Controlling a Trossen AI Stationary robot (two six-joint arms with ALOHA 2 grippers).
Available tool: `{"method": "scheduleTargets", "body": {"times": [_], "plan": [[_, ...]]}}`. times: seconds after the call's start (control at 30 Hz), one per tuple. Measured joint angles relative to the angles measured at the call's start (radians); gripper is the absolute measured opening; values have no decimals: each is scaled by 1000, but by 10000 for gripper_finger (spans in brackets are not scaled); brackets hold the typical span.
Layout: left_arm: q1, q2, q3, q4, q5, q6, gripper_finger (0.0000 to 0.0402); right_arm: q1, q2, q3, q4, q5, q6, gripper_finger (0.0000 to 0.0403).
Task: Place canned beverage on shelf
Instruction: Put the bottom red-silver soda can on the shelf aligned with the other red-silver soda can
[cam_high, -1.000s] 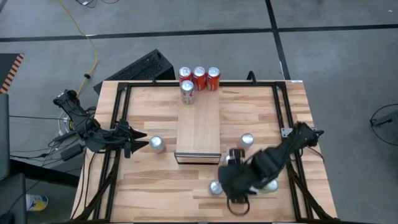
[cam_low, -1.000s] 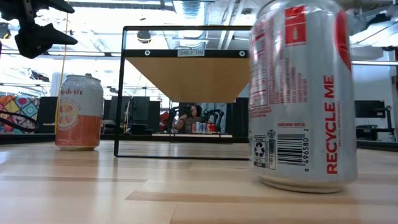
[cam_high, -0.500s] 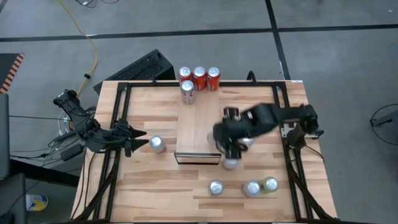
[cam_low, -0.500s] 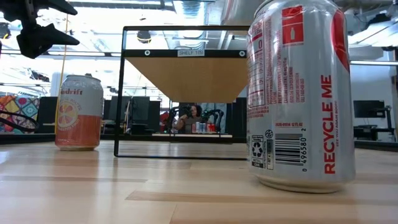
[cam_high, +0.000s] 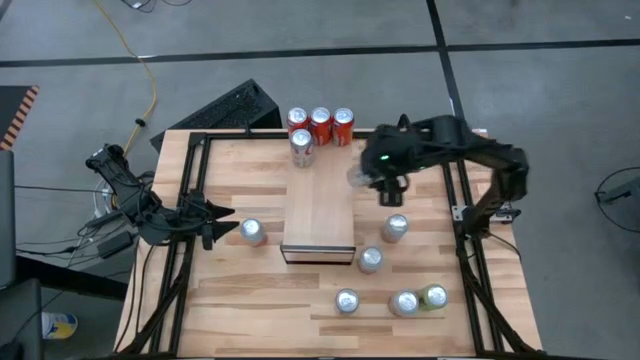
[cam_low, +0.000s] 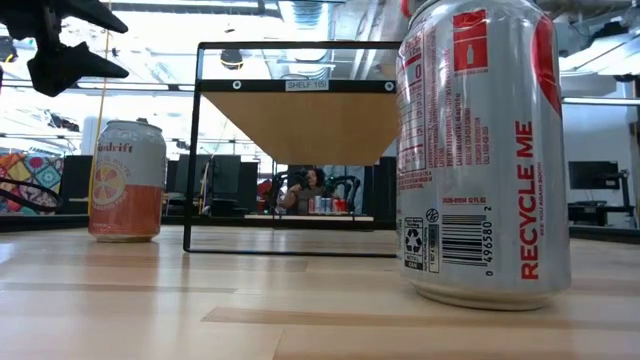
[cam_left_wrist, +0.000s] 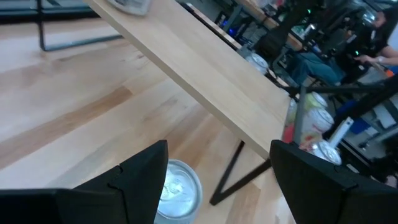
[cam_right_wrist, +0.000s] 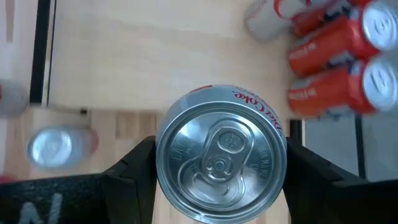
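Wooden tabletop (cam_high: 240, 300), right gripper (cam_right_wrist: 221, 163) clamping silver soda can (cam_right_wrist: 221, 163) beside light-wood shelf (cam_high: 318, 205), four cans at its far end, left gripper (cam_left_wrist: 217, 180) parted over one can.

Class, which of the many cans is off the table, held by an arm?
The silver can between the right gripper's fingers, carried above the shelf's right edge; the rest stand free.

Right arm raised mid-table, fingers (cam_right_wrist: 140, 171) clamped; left arm low at the table's left edge, fingers (cam_left_wrist: 146, 171) apart.

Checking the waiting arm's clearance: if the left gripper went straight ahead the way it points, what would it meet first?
Probably the edge of the raised light-wood shelf, passing above the silver-topped can standing just ahead of the open left gripper on the wooden tabletop.
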Motion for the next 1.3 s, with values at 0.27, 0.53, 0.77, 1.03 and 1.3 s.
{"method": "scheduleTargets", "body": {"times": [0.27,0.53,0.77,1.03,1.3], "plan": [[0,0,0,-12,-63,0,270,-91,-215,-367,-2,-13,-210,245],[0,0,0,-12,-103,-1,270,-296,-186,-578,156,-90,-399,245],[0,0,0,-23,-96,-2,270,-337,-66,-628,237,-199,-503,245],[0,0,0,-72,-127,-54,270,-342,-2,-718,398,-257,-529,245],[0,-1,0,-71,-194,-98,270,-369,-20,-835,480,-316,-550,245]]}}
